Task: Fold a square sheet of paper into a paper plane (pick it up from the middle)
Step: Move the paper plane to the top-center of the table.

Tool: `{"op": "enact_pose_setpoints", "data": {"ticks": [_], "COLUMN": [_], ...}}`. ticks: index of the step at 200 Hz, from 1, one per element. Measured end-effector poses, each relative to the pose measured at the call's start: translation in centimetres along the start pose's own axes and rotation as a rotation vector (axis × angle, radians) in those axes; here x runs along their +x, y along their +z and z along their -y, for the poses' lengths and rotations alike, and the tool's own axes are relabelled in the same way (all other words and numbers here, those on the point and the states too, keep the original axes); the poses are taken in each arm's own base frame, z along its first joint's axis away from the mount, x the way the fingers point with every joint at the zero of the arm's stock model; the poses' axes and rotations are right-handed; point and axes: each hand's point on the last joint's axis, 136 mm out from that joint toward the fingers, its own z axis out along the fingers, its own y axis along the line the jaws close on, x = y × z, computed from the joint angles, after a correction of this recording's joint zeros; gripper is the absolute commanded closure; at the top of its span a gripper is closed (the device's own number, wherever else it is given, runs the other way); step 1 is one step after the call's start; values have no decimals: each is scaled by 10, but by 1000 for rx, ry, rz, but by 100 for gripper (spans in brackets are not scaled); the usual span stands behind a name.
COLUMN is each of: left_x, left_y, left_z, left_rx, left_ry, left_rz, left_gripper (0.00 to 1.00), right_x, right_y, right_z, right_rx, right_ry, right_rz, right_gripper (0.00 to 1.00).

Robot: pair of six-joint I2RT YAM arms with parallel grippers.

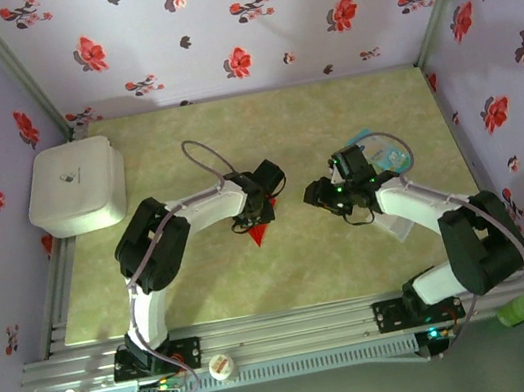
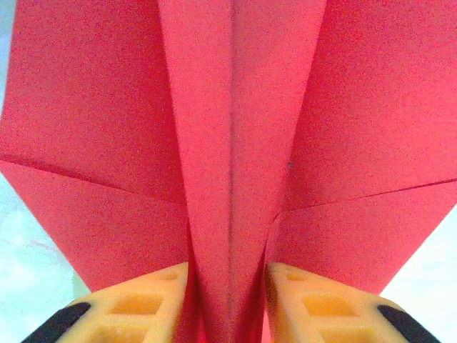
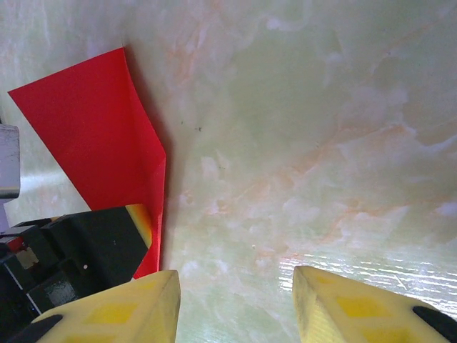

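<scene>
Above the middle of the pale marbled surface (image 1: 353,251), my two arms face each other, close together. My right tool (image 3: 235,304) hangs released and empty over bare surface. My left tool (image 2: 228,307) is opening around the paper plane (image 2: 228,128). The risk, as I judge it, is that the layers spring apart and soften the creases. The plane's centre keel sits squarely between my left fingers, its wings flaring beyond them, and its edge lies just left of my right tool.
</scene>
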Motion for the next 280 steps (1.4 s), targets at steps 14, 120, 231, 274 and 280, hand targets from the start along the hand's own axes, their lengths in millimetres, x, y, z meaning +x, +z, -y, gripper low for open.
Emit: {"op": "enact_pose_setpoints", "data": {"ticks": [14,120,231,274,280], "left_x": [0,-8,-15,-15,-14], "left_y": [0,-21,-21,-17,-16], "left_z": [0,1,0,-2,-3], "left_rx": [-3,23,32,30,27], "left_ry": [0,-9,-15,-20,-20], "left_rz": [-1,33,49,49,46], "left_gripper": [66,63,67,67,68], "right_x": [0,0,-2,-2,-2], "right_y": [0,0,-4,-4,-4], "right_z": [0,2,1,1,1], "right_rx": [0,12,10,11,11], "right_ry": [0,2,-1,0,0], "right_rz": [0,5,17,16,16], "right_gripper": [55,53,52,52,52]}}
